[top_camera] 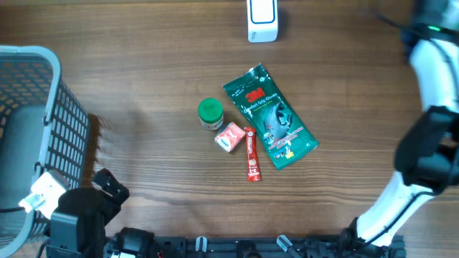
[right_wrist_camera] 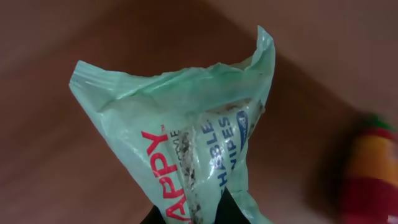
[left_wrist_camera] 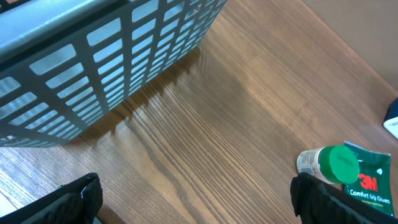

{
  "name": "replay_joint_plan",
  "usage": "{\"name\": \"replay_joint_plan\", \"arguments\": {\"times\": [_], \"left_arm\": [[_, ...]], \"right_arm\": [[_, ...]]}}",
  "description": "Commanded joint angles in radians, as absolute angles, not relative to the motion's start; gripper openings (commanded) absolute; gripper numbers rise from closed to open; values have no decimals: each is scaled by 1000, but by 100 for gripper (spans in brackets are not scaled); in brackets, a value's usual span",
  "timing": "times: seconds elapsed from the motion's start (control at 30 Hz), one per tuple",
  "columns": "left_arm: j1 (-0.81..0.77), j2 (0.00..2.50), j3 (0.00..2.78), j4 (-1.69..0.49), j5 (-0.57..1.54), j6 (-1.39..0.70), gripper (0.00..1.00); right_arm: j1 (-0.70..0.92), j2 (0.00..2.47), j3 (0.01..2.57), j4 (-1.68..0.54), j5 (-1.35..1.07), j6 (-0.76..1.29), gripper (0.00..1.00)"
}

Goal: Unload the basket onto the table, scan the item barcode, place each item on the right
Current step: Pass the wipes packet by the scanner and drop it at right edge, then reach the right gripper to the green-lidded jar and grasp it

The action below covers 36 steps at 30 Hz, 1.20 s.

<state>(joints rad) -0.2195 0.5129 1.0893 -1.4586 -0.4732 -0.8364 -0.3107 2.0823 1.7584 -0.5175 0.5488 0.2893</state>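
**Overhead.** The scanner (top_camera: 262, 20) sits at the top centre edge. A glove pack (top_camera: 270, 118), bottle (top_camera: 210, 113), box (top_camera: 229, 136) and stick (top_camera: 251, 154) are clustered mid-frame. The basket (top_camera: 29, 51) fills the left side, and the left gripper (top_camera: 109, 188) is just beside it at lower left. The right arm (top_camera: 430, 143) runs down the right edge. You cannot see what it carries from here.

**Left wrist.** The left gripper (left_wrist_camera: 199, 208) is spread wide and empty over bare table (left_wrist_camera: 236, 124). It is probably parked there to leave the centre free.

**Right wrist.** The right gripper (right_wrist_camera: 186, 214) is clenched on the lower end of the wipes pack (right_wrist_camera: 199, 137), which is held up off the table. Gripping one end likely keeps the pack's faces free for the scanner. Its long axis runs from the jaws at bottom centre towards the top of the frame. The crumpled free end flares upward, and the lettering follows that axis. No barcode shows on this face, and you are about to let go of the pack at the right. There is a blurred red-and-yellow thing at the right edge that cannot be identified.
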Motion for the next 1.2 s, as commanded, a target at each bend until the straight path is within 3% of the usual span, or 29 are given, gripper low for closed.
{"name": "replay_joint_plan", "arguments": {"times": [0.0,0.17,0.23,0.27,0.3,0.33,0.53,0.7,0.87,0.93,1.17], "left_arm": [[-212,509,1096,-1456,-476,-846,100],[-212,509,1096,-1456,-476,-846,100],[-212,509,1096,-1456,-476,-846,100],[-212,509,1096,-1456,-476,-846,100],[-212,509,1096,-1456,-476,-846,100],[-212,509,1096,-1456,-476,-846,100],[-212,509,1096,-1456,-476,-846,100],[-212,509,1096,-1456,-476,-846,100],[-212,509,1096,-1456,-476,-846,100],[-212,509,1096,-1456,-476,-846,100],[-212,509,1096,-1456,-476,-846,100]], "right_arm": [[-447,2122,1724,-535,494,289,4],[-620,2170,1697,-553,278,290,8],[-647,2167,1698,-551,191,291,26],[-651,2161,1698,-553,171,290,63],[-650,2153,1698,-562,171,288,90],[-648,2141,1698,-570,170,290,100],[-601,1981,1698,-607,-118,319,100],[-467,1831,1698,-704,-454,317,100],[-199,1810,1697,-889,-479,410,100],[-15,1812,1695,-971,-472,478,100],[410,1824,1695,-893,-390,577,100]]}}
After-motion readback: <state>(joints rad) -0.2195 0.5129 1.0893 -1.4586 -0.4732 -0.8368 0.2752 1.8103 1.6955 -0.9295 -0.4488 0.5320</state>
